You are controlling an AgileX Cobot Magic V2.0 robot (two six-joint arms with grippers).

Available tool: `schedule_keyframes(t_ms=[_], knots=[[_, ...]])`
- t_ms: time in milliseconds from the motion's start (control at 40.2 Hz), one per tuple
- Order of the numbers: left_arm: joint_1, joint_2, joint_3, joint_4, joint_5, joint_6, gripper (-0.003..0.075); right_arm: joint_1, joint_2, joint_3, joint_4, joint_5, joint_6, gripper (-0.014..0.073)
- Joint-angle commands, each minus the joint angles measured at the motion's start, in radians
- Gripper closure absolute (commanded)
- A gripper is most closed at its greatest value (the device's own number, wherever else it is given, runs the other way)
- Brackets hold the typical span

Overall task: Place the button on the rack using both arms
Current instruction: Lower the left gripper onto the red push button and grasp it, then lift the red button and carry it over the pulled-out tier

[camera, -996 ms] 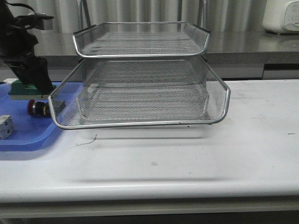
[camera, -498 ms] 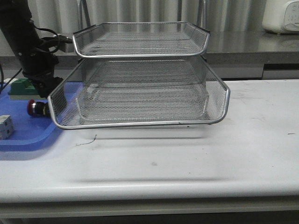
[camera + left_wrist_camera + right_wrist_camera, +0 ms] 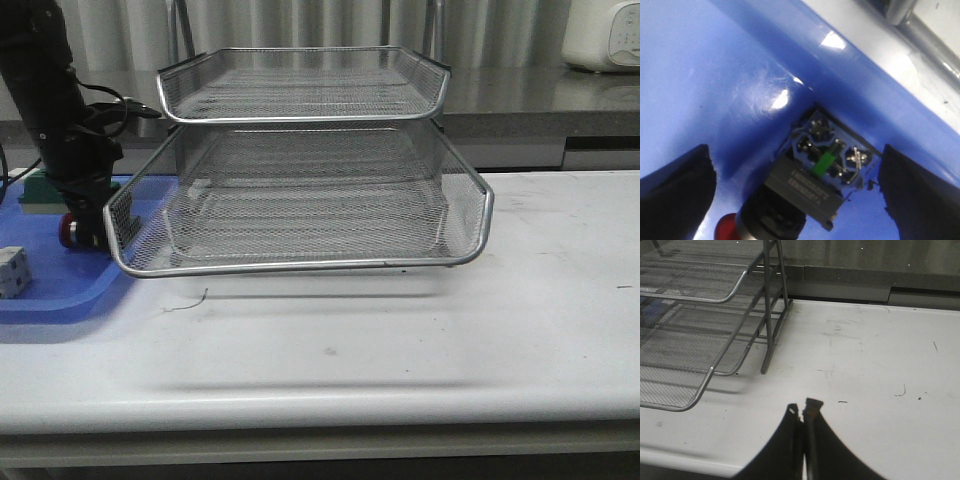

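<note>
up front, in the front view, the silver wire-mesh letter rack (image 3: 305, 165) with stacked trays and metal rims stands on the white table (image 3: 400, 340), its lower tray jutting toward the camera. just beside the rack's left corner a shallow blue plastic tray (image 3: 60, 285) lies on the table, and the bulky black left arm (image 3: 55, 100) reaches down into it with its cables looping behind. the small push-button with the red mushroom head (image 3: 72, 230) lies on its side in the blue tray, right under the arm and close to the rack's rim. a green rectangular block (image 3: 35, 192) sits behind it and a small white cube (image 3: 12, 270) sits nearer the camera, apart from the button. next, the left wrist view shows the left gripper (image 3: 795, 185) spread wide, its dark fingers (image 3: 675, 190) on either side of the button (image 3: 810, 185) without touching it; the button's black-and-blue body with a green tab lies against the blue tray's (image 3: 715, 75) inner wall, the red head at the frame's edge. lastly, the right wrist view shows the right gripper (image 3: 803, 412) pressed closed on nothing above bare table (image 3: 865, 365), with the rack (image 3: 700, 330) well apart to one side.
</note>
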Motion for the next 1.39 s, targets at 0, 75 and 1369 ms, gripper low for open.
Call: schedule_keyframes(t_ms=[0,75,1369], knots=[[0.001,-0.071,-0.031,-0.017,-0.006,-0.014,0.0091,-0.001,0.007,-0.026,0.000,-0.076,-0.002,0.0655],[0.001,-0.071,-0.031,-0.017,-0.006,-0.014,0.0102,-0.001,0.007,-0.026,0.000,-0.076,-0.002,0.0655],[0.111,-0.124,-0.200,-0.044,0.181,-0.191,0.0541,-0.001,0.007,-0.026,0.000,-0.076,-0.002,0.0655]])
